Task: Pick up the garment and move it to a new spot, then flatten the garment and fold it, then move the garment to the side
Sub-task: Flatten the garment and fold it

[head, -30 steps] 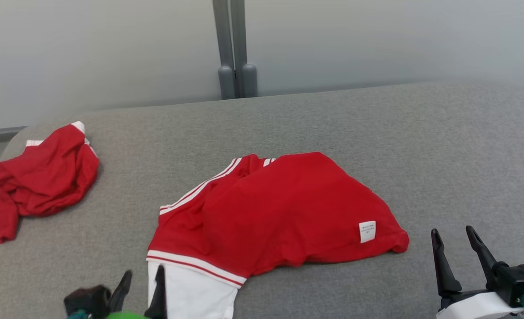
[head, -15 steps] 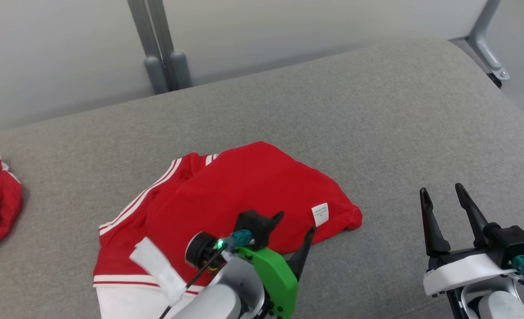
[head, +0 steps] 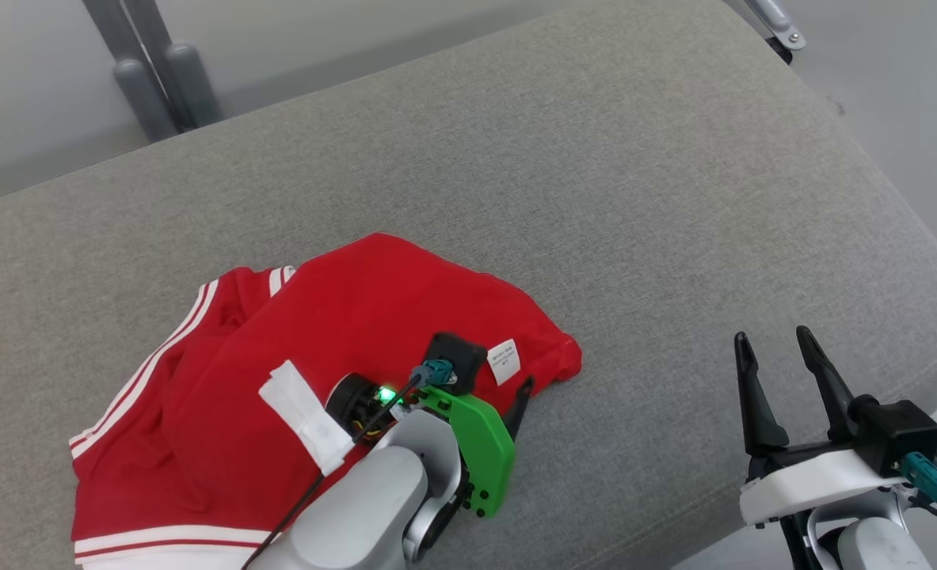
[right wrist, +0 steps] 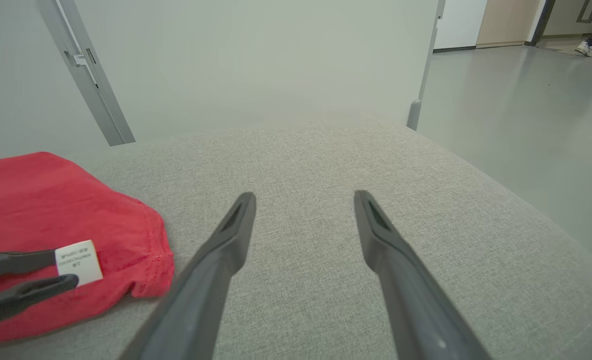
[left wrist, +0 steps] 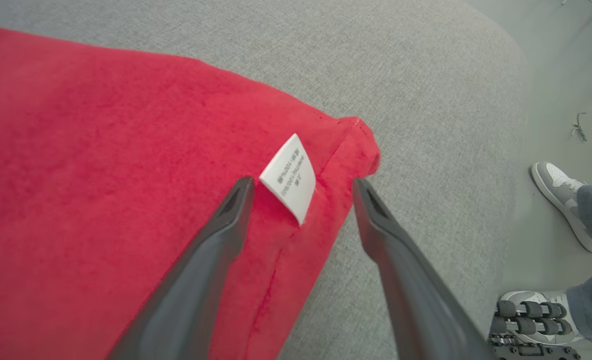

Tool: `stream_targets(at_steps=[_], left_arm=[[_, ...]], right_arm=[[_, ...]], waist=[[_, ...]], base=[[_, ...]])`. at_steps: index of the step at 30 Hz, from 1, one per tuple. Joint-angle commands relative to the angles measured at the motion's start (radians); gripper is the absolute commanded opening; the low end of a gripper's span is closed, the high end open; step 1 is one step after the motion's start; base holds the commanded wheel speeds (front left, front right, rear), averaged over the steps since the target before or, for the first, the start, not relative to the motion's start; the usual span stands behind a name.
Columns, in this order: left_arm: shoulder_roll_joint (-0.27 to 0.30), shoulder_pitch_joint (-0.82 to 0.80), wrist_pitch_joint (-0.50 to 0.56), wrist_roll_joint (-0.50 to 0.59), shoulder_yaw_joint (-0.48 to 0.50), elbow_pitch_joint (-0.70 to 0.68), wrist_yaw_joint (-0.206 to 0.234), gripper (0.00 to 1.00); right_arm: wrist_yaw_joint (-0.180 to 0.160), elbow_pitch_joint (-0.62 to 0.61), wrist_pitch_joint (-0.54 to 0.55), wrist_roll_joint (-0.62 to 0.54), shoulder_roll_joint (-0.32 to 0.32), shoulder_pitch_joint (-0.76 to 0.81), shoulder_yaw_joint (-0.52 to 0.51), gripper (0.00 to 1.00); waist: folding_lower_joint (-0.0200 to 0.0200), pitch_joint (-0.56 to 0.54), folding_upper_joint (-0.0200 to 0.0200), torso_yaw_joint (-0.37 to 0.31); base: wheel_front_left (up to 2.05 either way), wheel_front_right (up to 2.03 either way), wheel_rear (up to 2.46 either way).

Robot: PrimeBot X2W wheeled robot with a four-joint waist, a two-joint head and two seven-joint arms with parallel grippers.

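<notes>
**Lying bunched: one red garment (head: 341, 317)**

White-striped, with one white label (left wrist: 289, 177), it lies on the grey pad (head: 595, 158), near left. Left gripper (left wrist: 302, 182), jaws apart, hangs at the labelled corner. Right gripper (head: 773, 339), jaws apart, sits well to its right.

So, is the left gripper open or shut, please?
Open: left gripper fingers sit apart, flanking the white label on the red garment.

This looks like a robotics test room in an office-type building: a grey fabric-covered bench (head: 634, 174) backs onto pale partition panels (right wrist: 255, 65) on grey metal posts (head: 159, 79) at eleven o'clock, smooth bare flooring (right wrist: 516, 100) runs to a corridor doorway (right wrist: 506, 22) at two o'clock, and a person's sneakers (left wrist: 558, 192) stand beside the bench.
</notes>
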Motion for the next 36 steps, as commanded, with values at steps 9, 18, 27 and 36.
stream_targets(at_steps=[9,18,27,36], left_arm=[[0.002,-0.056,-0.073,-0.085,-0.079,0.025,-0.002,0.00],[0.002,-0.003,-0.139,-0.149,-0.201,-0.032,-0.021,0.00],[0.004,0.063,-0.191,-0.147,-0.307,0.015,-0.069,0.47],[0.003,0.093,-0.299,-0.272,-0.293,-0.089,-0.147,1.00]], right_arm=[[0.000,0.002,-0.003,-0.002,0.004,-0.015,0.016,1.00],[0.000,0.005,-0.003,0.001,0.003,0.010,0.001,1.00],[0.000,0.014,-0.003,0.009,0.013,-0.008,0.010,1.00],[0.000,0.023,-0.003,-0.001,-0.011,0.017,-0.013,1.00]], waist=[[0.0000,0.016,0.0000,-0.023],[0.0000,0.011,0.0000,-0.011],[0.0000,0.050,0.0000,-0.010],[0.0000,0.015,0.0000,0.020]], base=[[0.00,0.00,0.00],[0.00,0.00,0.00],[0.00,0.00,0.00],[0.00,0.00,0.00]])
